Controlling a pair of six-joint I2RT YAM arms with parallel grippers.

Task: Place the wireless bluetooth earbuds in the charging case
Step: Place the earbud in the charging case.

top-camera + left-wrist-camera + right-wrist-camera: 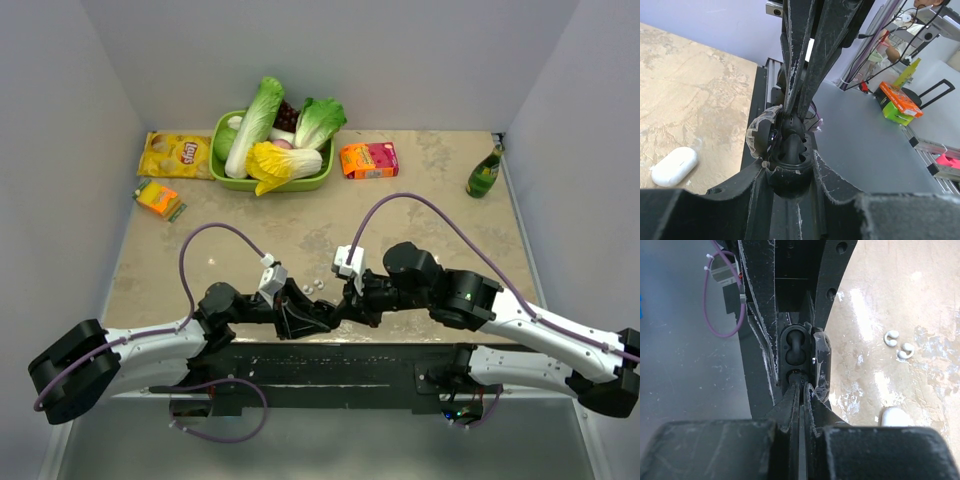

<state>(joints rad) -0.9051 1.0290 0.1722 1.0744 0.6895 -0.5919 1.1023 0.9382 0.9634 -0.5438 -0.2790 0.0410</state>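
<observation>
Your left end effector (pixel 789 169) is gripping a black oval object (pixel 790 145); your right end effector (pixel 800 385), closed, is touching it. Earbuds (pixel 891 337) and charging case (pixel 674 166) are lying nearby on the counter (pixel 690 90).

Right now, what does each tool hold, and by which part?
The left tool grips a small black open case by its sides. The right tool is shut, tips at that case's rim; a pinch cannot be told.

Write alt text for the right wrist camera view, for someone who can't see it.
The shut right tool touches a small black oval object gripped in the left tool. Right of them, on the beige table, lie two white earbuds and the edge of the white charging case.
</observation>
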